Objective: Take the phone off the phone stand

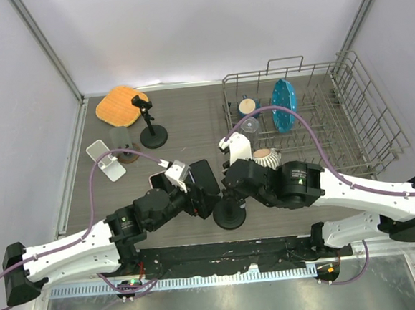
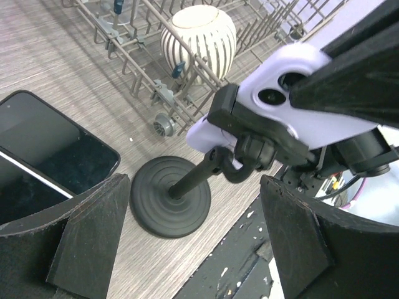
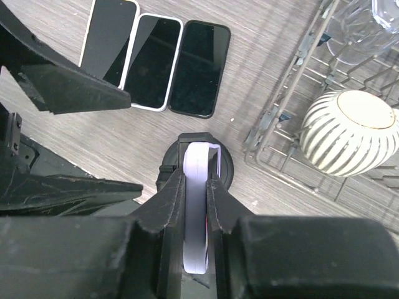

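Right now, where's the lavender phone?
Near table centre in the top view, the lavender phone sits in the black stand, pinched edge-on by the right hand; three flat phones lie to its left, the dish rack to its right.

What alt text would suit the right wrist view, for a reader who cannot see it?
The right pincer grips the front and back of a lilac phone held in a black phone stand on a wooden table. Three other phones lie flat side by side beyond it; a white ribbed pot sits in a wire rack at right.
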`<state>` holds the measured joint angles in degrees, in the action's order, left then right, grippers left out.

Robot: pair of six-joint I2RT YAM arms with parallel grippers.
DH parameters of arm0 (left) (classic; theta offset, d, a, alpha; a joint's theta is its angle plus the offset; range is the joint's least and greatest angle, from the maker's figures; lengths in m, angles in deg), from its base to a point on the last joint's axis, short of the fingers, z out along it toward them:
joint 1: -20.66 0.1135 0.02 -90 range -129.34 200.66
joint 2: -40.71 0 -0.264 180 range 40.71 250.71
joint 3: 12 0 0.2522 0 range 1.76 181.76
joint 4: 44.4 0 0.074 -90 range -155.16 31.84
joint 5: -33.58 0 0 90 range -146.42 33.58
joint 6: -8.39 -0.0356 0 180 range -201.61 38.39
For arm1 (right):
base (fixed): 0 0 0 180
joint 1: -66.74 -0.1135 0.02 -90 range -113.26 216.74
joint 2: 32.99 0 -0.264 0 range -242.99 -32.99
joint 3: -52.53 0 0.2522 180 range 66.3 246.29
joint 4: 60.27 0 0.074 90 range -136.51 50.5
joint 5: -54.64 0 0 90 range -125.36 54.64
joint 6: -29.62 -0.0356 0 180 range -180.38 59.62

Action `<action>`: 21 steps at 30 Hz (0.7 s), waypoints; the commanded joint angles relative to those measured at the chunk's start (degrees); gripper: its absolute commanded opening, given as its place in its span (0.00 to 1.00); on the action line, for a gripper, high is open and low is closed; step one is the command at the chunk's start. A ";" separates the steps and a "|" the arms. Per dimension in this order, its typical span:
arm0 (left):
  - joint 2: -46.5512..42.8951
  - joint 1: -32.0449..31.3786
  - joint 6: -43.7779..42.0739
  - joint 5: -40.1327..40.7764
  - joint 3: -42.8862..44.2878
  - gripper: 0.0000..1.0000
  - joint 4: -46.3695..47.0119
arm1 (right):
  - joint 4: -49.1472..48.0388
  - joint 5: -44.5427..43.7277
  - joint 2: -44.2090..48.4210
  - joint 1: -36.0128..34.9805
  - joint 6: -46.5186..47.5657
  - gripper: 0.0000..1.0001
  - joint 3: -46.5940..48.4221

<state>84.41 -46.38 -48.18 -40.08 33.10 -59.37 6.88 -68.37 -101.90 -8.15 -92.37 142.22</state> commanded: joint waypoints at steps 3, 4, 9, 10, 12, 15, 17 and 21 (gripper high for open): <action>2.08 0.07 -9.78 -6.84 -1.71 0.89 6.04 | -0.30 -1.09 1.23 0.01 0.26 0.09 -1.30; 2.70 0.07 -10.66 -7.72 -1.89 0.89 6.74 | -0.47 -1.09 1.40 0.01 0.26 0.09 -1.39; 7.70 0.07 -13.83 -8.08 -3.38 0.89 14.73 | -1.35 -0.74 2.63 -0.25 0.26 0.08 -2.44; 8.24 0.07 -14.00 -7.90 -3.90 0.89 17.71 | -1.79 -0.65 2.72 -0.25 0.35 0.08 -2.62; 9.55 0.07 -14.44 -7.64 -4.17 0.88 20.27 | -1.97 -0.56 2.99 -0.34 0.43 0.08 -3.23; 12.71 0.07 -14.97 -7.81 -3.47 0.84 23.44 | -2.85 -0.65 3.25 -0.52 0.61 0.08 -3.94; 15.26 0.07 -15.06 -8.86 -2.51 0.79 24.85 | -3.11 -0.82 3.51 -0.61 0.61 0.08 -4.38; 18.87 0.07 -14.80 -10.80 -1.54 0.67 27.75 | -3.90 -1.70 4.04 -1.22 0.87 0.09 -5.34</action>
<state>100.94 -46.38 -61.84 -48.83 29.29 -39.90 4.30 -69.75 -98.68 -8.70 -90.80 138.59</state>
